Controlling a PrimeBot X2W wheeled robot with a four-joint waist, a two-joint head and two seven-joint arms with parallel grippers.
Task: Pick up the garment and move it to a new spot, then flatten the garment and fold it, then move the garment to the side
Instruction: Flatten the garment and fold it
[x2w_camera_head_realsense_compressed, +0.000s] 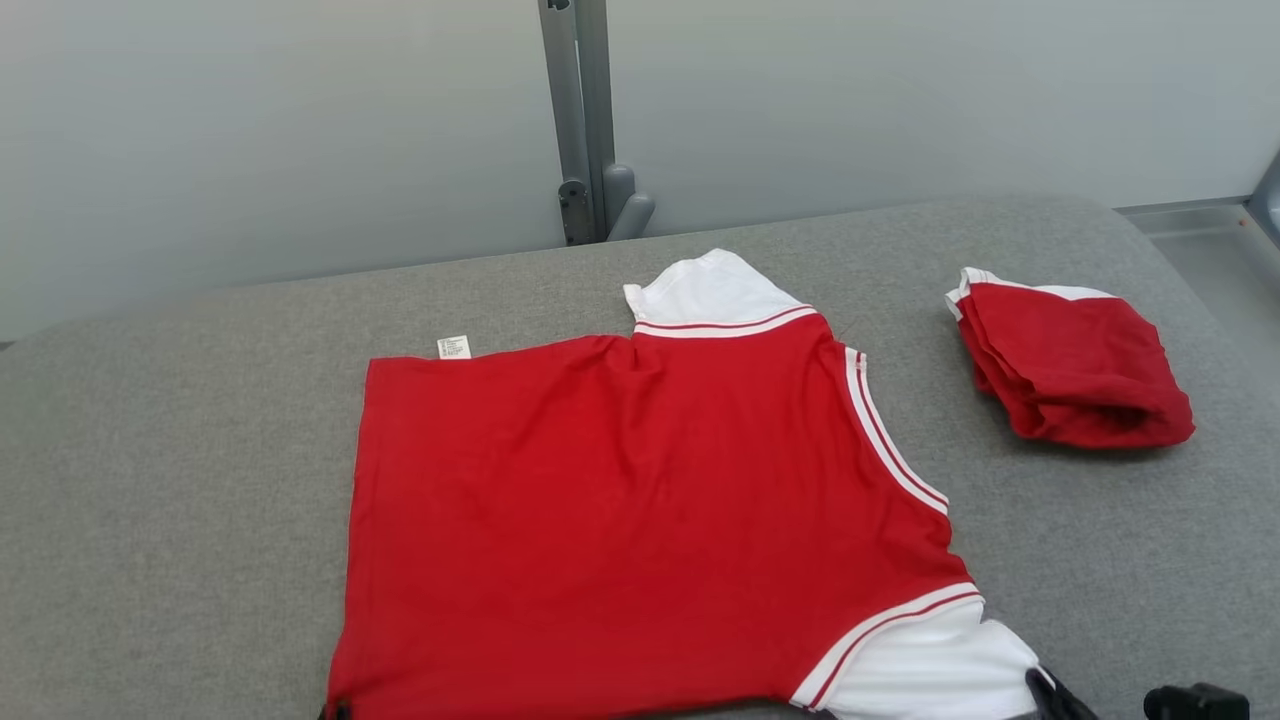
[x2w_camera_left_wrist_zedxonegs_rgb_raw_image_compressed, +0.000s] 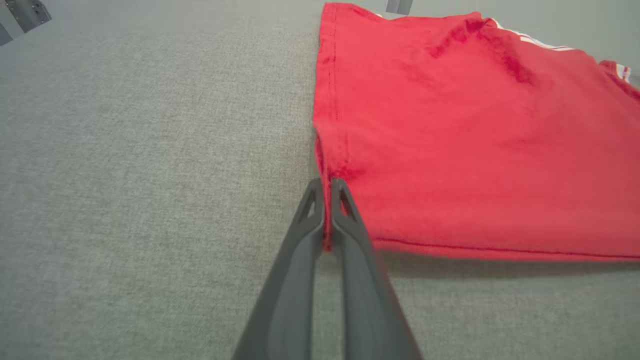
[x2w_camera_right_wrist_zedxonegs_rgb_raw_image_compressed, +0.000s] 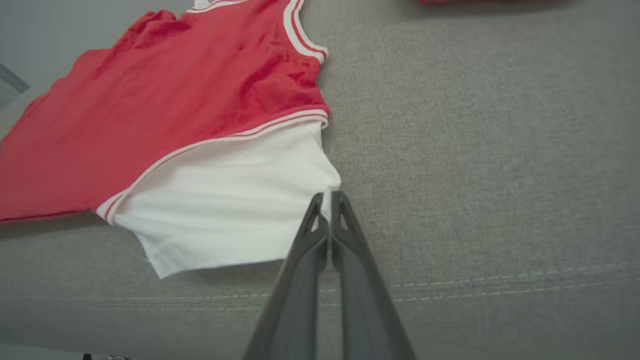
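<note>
The shirt (x2w_camera_head_realsense_compressed: 640, 500), likely light and limp, is lying flat near the folded pile (x2w_camera_head_realsense_compressed: 1075, 365). The left gripper (x2w_camera_left_wrist_zedxonegs_rgb_raw_image_compressed: 326, 186) is pinching its hem corner (x2w_camera_left_wrist_zedxonegs_rgb_raw_image_compressed: 331, 167) away from the pile; the right gripper (x2w_camera_right_wrist_zedxonegs_rgb_raw_image_compressed: 327, 196) is pinching a white sleeve (x2w_camera_right_wrist_zedxonegs_rgb_raw_image_compressed: 225, 210).

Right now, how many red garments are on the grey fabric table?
2: a red-and-white shirt spread flat in the middle, and a folded red-and-white garment lying apart at the robot's right. Nothing suggests a hidden one.

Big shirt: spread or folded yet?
Spread, not folded: shirt lies flat on table, both white sleeves out; left gripper pinches its hem corner, right gripper the near sleeve.
</note>
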